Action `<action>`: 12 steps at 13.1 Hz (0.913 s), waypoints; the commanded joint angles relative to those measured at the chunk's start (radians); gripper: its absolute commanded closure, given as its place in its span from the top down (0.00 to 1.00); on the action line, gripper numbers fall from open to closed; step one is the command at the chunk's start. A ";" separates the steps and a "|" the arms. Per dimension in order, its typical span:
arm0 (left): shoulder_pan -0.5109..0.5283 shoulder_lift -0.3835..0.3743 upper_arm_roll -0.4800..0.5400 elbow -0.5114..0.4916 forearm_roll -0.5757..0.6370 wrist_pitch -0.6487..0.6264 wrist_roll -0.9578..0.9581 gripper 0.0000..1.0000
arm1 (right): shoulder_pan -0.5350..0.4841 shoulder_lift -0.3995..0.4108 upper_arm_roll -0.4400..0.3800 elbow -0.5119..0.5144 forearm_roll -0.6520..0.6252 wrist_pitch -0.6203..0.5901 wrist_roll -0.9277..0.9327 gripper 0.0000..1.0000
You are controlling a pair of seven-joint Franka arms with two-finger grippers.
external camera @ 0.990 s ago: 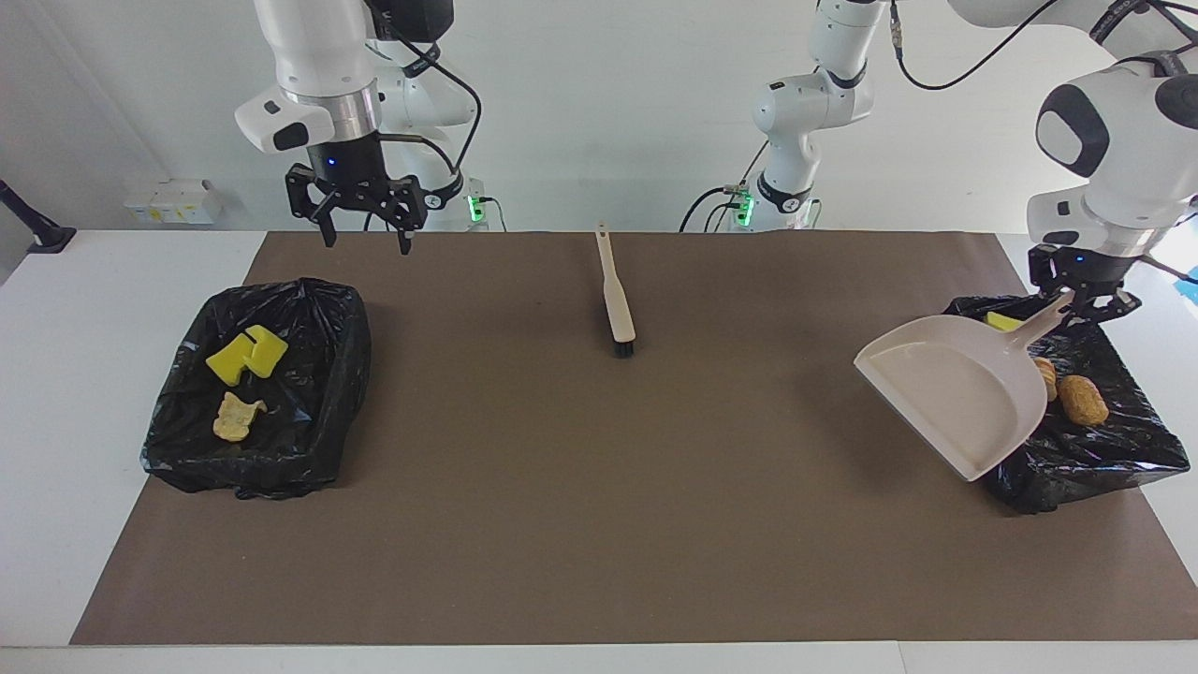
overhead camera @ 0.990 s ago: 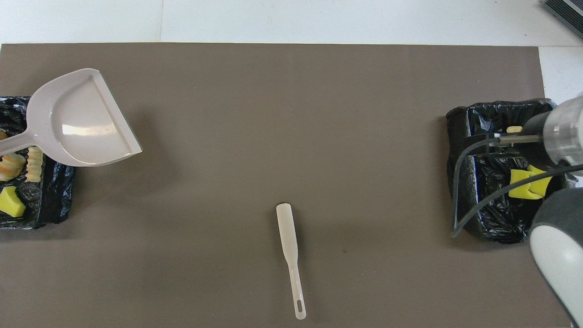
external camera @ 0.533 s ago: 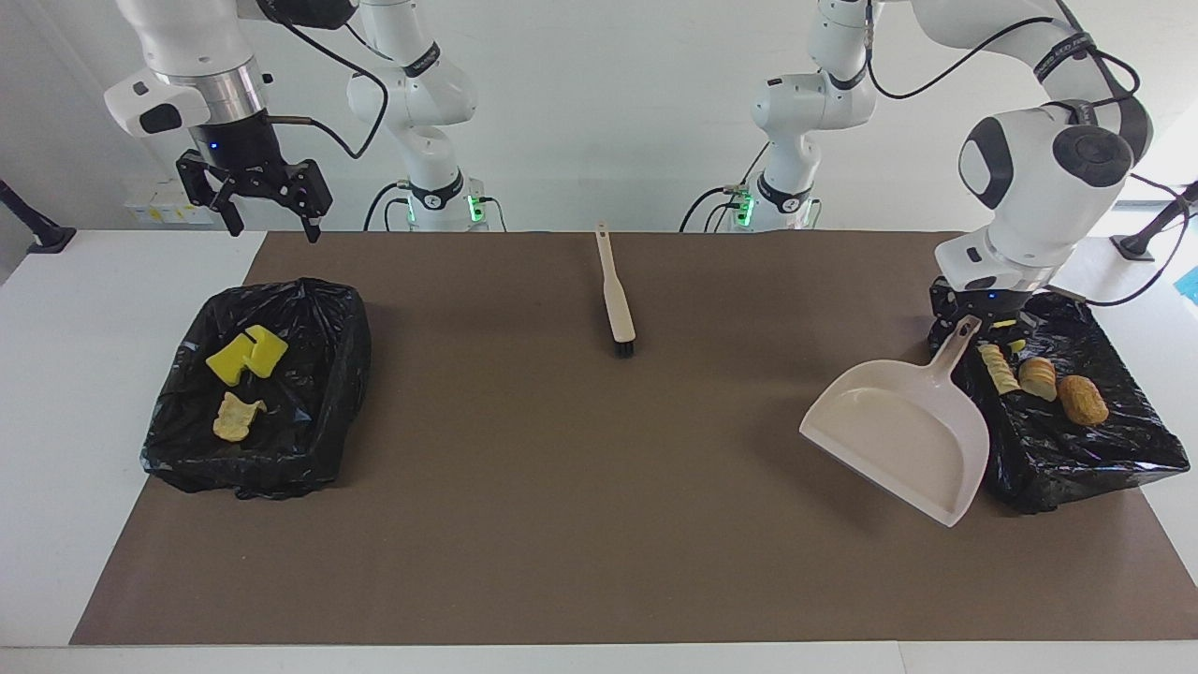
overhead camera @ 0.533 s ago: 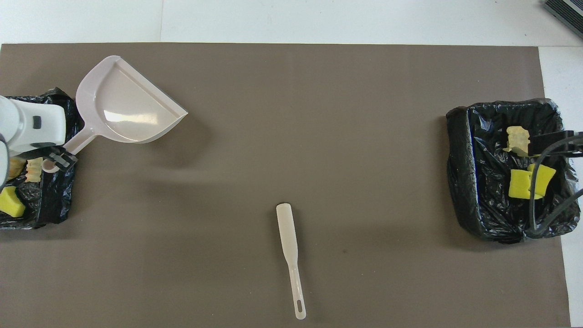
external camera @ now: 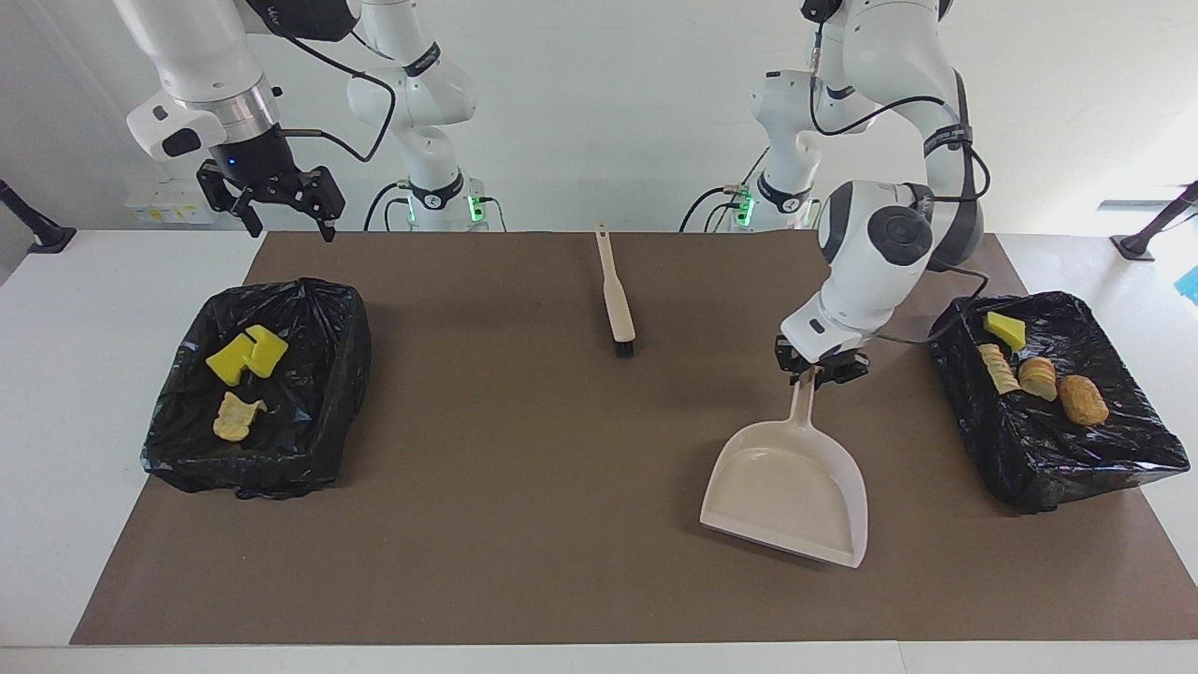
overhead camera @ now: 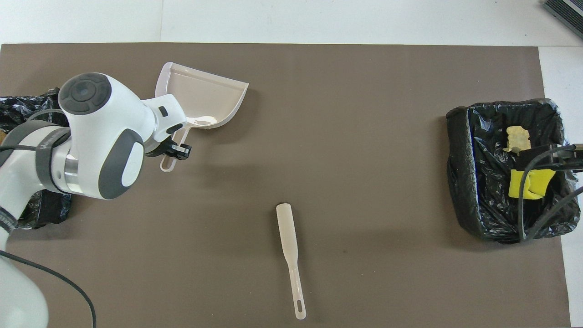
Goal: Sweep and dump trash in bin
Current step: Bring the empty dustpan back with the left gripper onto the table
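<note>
The beige dustpan is low over the brown mat, its mouth pointing away from the robots. My left gripper is shut on its handle. Trash lies in two black-lined bins. The bin at the left arm's end holds a yellow sponge piece and orange-tan chunks. The bin at the right arm's end holds yellow sponge and a tan scrap. My right gripper hangs open and empty above that bin.
The beige brush lies on the mat near the robots, bristles pointing away from them. My left arm's body hides most of its bin in the overhead view.
My left arm has swung the dustpan off its bin toward the table's middle and lowered it. My right gripper has moved out toward its own end of the table, still open.
</note>
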 commanded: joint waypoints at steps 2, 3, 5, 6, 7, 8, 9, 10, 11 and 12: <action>-0.158 0.080 0.021 0.135 -0.028 0.011 -0.227 0.00 | -0.005 -0.027 -0.008 -0.022 0.018 -0.008 -0.004 1.00; -0.195 0.086 0.021 0.136 -0.037 0.014 -0.285 0.00 | -0.004 -0.027 -0.007 -0.022 0.018 -0.008 -0.004 1.00; -0.253 0.115 0.021 0.144 -0.039 0.029 -0.430 0.00 | -0.002 -0.027 -0.002 -0.022 0.018 -0.006 -0.004 1.00; -0.268 0.129 0.021 0.165 -0.037 0.035 -0.498 0.00 | -0.002 -0.027 -0.002 -0.022 0.018 -0.006 -0.004 1.00; -0.301 0.158 0.021 0.185 -0.031 0.037 -0.556 0.00 | -0.002 -0.027 -0.002 -0.022 0.018 -0.006 -0.004 1.00; -0.356 0.220 0.027 0.219 -0.021 0.052 -0.617 0.00 | -0.002 -0.027 -0.002 -0.022 0.019 -0.006 -0.004 1.00; -0.361 0.270 0.026 0.255 -0.004 0.083 -0.645 0.00 | -0.002 -0.027 -0.002 -0.022 0.018 -0.006 -0.004 1.00; -0.358 0.272 0.026 0.257 -0.002 0.098 -0.646 0.00 | -0.002 -0.027 -0.002 -0.022 0.018 -0.006 -0.004 1.00; -0.356 0.270 0.026 0.257 -0.010 0.109 -0.646 0.00 | -0.002 -0.027 -0.002 -0.022 0.019 -0.006 -0.004 1.00; -0.355 0.264 0.027 0.259 -0.008 0.123 -0.646 0.62 | -0.002 -0.027 -0.002 -0.022 0.018 -0.006 -0.004 1.00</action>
